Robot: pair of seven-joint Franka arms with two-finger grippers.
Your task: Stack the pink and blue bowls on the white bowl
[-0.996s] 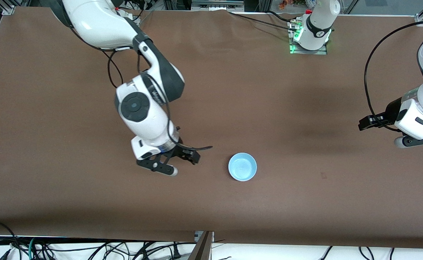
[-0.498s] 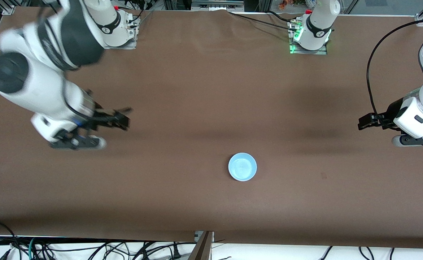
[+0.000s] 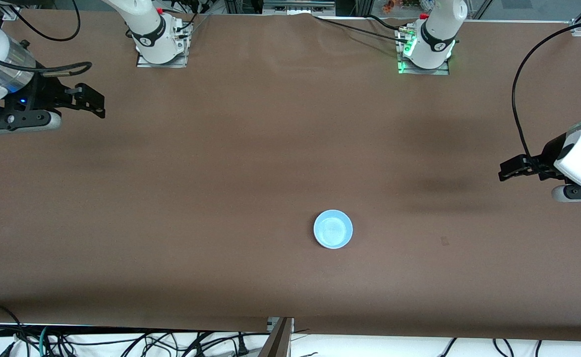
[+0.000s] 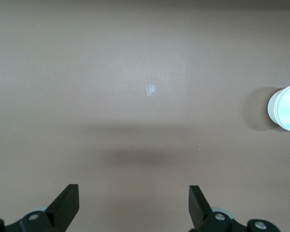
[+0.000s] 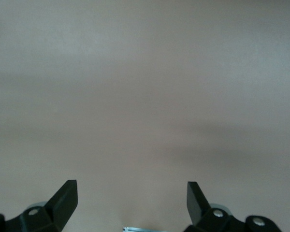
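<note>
Both end effectors hang open and empty over bare desk (image 3: 251, 148): right end effector (image 3: 94, 101) at its arm's end, left end effector (image 3: 511, 171) at the other. Between them the blue bowl (image 3: 333, 229) sits upright.

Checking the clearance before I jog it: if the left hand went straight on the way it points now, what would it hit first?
Probably only the bare brown table. The left hand hangs open over the left arm's end, pointing down at empty tabletop with a small tape mark. The blue bowl sits well off to one side of that line.
</note>
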